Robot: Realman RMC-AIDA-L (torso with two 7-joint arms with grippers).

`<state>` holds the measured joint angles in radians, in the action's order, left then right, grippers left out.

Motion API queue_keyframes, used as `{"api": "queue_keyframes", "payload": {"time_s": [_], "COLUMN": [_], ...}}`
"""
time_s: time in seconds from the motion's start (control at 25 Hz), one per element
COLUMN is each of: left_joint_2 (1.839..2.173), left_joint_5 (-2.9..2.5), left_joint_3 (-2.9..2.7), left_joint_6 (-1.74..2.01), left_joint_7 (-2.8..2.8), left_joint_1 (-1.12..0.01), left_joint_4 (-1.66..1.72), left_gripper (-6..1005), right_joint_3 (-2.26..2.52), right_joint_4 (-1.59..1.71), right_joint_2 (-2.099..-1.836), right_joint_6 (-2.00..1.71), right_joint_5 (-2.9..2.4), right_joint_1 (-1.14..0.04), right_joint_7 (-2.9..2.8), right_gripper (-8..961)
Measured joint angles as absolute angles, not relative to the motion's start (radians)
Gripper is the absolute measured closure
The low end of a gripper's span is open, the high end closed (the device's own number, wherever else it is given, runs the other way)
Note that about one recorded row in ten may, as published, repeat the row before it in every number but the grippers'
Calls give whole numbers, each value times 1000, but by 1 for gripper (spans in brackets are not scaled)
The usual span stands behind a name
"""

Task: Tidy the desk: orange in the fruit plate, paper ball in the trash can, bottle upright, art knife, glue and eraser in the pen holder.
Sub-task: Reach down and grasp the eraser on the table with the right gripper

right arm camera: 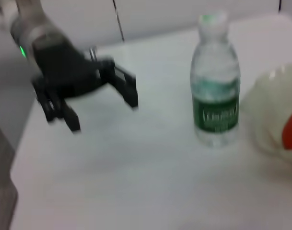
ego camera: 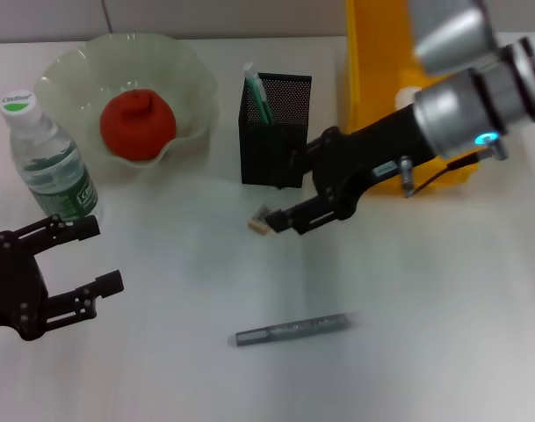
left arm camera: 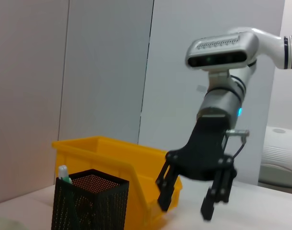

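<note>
Although much of the desk is already sorted, you still have work ahead. At the upper left of the head view the orange [ego camera: 137, 124] sits inside the fruit plate [ego camera: 184, 66], and the bottle [ego camera: 47, 158] stands upright just left of it, so those two jobs look done. No paper ball shows on the table; you cannot see into the trash can [ego camera: 372, 97] at upper right, so whether it went in there is a guess. A green-and-white stick, probably the glue [ego camera: 256, 95], already stands in the pen holder [ego camera: 276, 132].

Your right gripper [ego camera: 280, 220], at centre frame just below the holder, is open and empty above the table, with the eraser [ego camera: 261, 223] lying below it. That block still has to go into the holder.

The art knife [ego camera: 293, 330] lies flat at lower centre, well apart from everything, untouched.

Your left gripper [ego camera: 96, 255] waits at lower left with its fingers spread, holding nothing.
</note>
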<state>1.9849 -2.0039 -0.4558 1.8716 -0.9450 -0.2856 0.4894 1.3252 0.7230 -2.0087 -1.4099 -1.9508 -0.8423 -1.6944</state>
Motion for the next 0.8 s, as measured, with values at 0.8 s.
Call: {"api": "queue_keyframes", "payload": {"time_s": [0.8], "left_joint_2": [1988], "left_joint_5": [-1999], "left_joint_3": [-456], "left_joint_6": [1877], "left_joint_7": [-945], "left_joint_1": [-282], "left_joint_4": [489], "left_gripper": [230], "right_joint_3": [1498], "right_joint_4": [673], "right_joint_2": [-2089], "right_joint_6": [-1154], "right_joint_5": [-2166], "right_joint_1": [-948], "right_joint_7": [-1869], "right_gripper": [309]}}
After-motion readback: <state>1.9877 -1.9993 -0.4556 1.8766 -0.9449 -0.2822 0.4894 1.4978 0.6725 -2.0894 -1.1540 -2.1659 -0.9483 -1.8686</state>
